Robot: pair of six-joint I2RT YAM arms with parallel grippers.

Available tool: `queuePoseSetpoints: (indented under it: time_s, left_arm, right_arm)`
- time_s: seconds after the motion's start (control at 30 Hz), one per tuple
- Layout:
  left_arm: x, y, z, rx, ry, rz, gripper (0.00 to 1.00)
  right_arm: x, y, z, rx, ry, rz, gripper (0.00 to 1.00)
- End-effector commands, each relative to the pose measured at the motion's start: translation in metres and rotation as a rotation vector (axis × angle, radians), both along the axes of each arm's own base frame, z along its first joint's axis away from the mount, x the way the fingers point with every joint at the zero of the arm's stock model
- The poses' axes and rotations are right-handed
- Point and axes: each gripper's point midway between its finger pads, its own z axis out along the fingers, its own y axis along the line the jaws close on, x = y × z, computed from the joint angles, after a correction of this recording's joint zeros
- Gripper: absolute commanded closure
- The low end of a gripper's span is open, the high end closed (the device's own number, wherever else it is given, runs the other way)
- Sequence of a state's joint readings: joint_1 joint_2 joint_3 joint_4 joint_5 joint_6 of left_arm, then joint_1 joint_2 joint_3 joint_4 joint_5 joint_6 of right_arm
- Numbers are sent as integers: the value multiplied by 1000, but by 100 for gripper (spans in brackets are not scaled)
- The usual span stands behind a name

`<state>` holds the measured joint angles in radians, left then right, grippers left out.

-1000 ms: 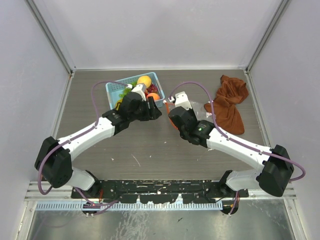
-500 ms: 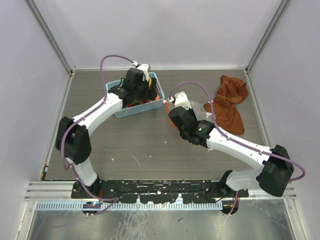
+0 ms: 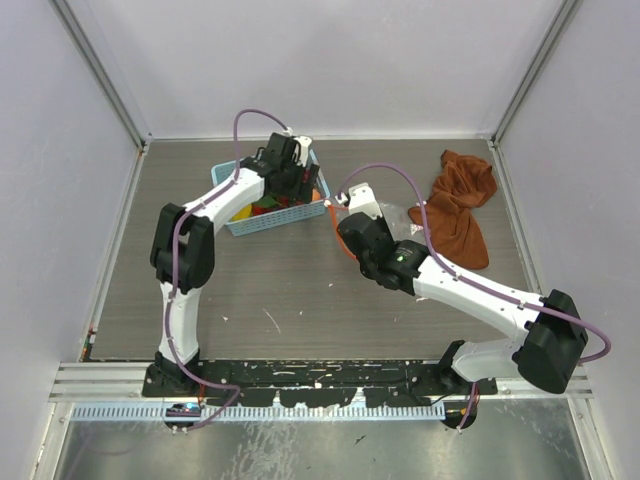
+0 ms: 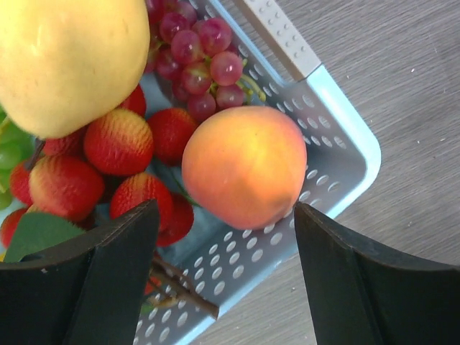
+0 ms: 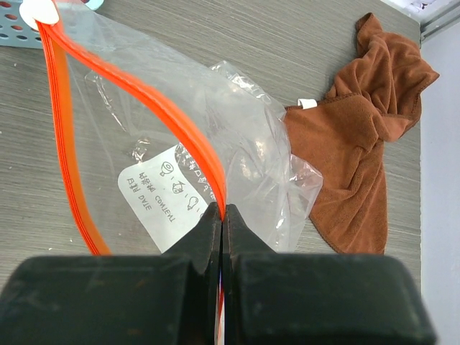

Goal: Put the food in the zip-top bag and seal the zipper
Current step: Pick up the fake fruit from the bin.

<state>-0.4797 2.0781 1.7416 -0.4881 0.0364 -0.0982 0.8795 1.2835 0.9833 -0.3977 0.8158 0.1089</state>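
Observation:
The food lies in a light-blue perforated basket (image 3: 222, 180). The left wrist view shows an orange-red peach (image 4: 244, 165), a yellow-orange peach (image 4: 72, 57), purple grapes (image 4: 198, 50), red strawberries (image 4: 118, 140) and a green leaf (image 4: 36, 233). My left gripper (image 3: 295, 182) hangs open over the basket's right corner (image 4: 338, 136), its fingers (image 4: 108, 273) either side of the orange-red peach and holding nothing. My right gripper (image 3: 345, 218) is shut on the red-orange zipper (image 5: 172, 118) of the clear zip-top bag (image 5: 237, 122), which it holds up by the rim with its mouth gaping and its white label (image 5: 169, 187) showing.
A rust-brown cloth (image 3: 460, 205) lies bunched at the back right, touching the bag's far end; it also shows in the right wrist view (image 5: 359, 144). Grey walls close off the table on three sides.
My left arm has swung from the table's middle back over the basket and now hangs close above the fruit. My right gripper and the bag have not moved.

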Motion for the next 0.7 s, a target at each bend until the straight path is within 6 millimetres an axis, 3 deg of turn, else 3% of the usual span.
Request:
queuePoseSetpoints:
  time_s: [0.0, 0.2, 0.47, 0.67]
  left_arm:
    - [5, -18, 9, -42, -7, -91, 23]
    - [10, -23, -9, -30, 27, -114, 22]
    - [5, -28, -35, -30, 102, -145, 15]
    - [-1, -27, -49, -50, 171, -154, 15]
  right_arm:
    - [6, 7, 13, 56, -41, -1, 100]
    - [6, 8, 12, 57, -36, 1, 100]
    - [6, 9, 9, 53, -28, 2, 100]
    - [6, 8, 10, 57, -31, 0, 100]
